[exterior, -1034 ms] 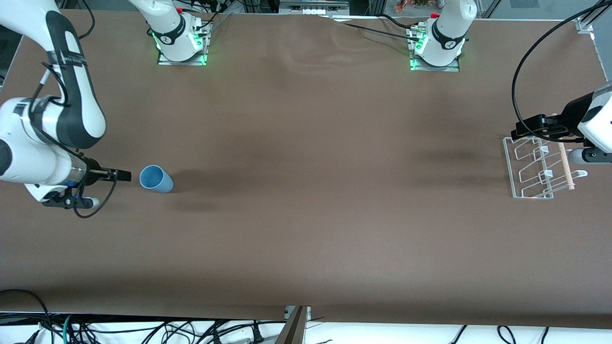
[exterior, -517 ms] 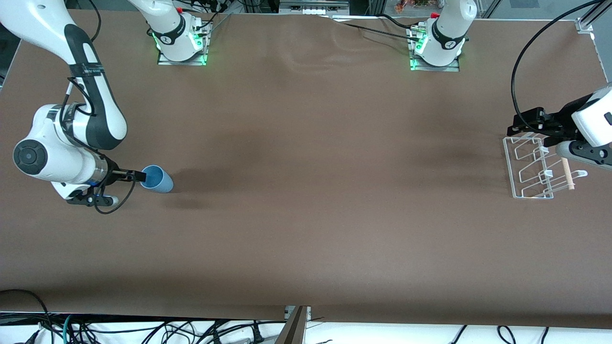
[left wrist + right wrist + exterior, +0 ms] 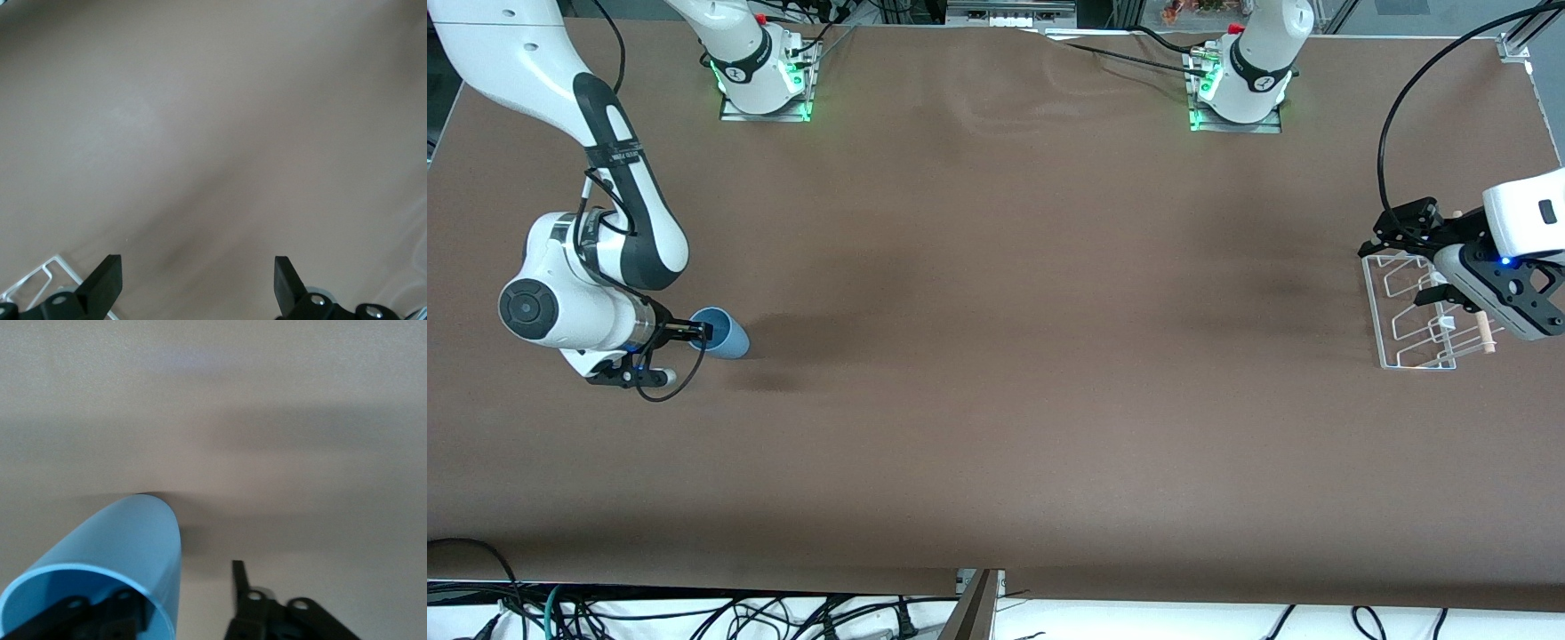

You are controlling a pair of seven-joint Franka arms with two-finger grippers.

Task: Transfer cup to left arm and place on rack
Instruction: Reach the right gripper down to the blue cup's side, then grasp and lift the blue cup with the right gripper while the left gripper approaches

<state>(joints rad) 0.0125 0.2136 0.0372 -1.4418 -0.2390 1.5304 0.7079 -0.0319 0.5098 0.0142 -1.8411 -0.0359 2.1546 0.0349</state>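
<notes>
The light-blue cup point(image 3: 727, 337) stands upright on the table near the right arm's end, its mouth up toward my right gripper point(image 3: 702, 332). That gripper is open and low at the mouth. In the right wrist view one finger sits inside the cup point(image 3: 130, 543) and the other finger point(image 3: 237, 577) is outside, so the jaws straddle the cup's wall around my right gripper point(image 3: 183, 590). My left gripper point(image 3: 1385, 236) is open and empty, hanging over the white wire rack point(image 3: 1405, 313) at the left arm's end. A corner of the rack point(image 3: 37, 282) shows beside my left gripper point(image 3: 197, 280).
The rack's pale wooden rod point(image 3: 1481, 322) runs along its side toward the table's end. The two arm bases point(image 3: 765, 84) point(image 3: 1238, 89) stand along the edge farthest from the front camera. Brown table point(image 3: 1014, 356) lies between the cup and the rack.
My right gripper has moved up to the cup and slid one finger into its mouth. The cup has stayed in place. My left wrist has turned and shifted slightly over the rack.
</notes>
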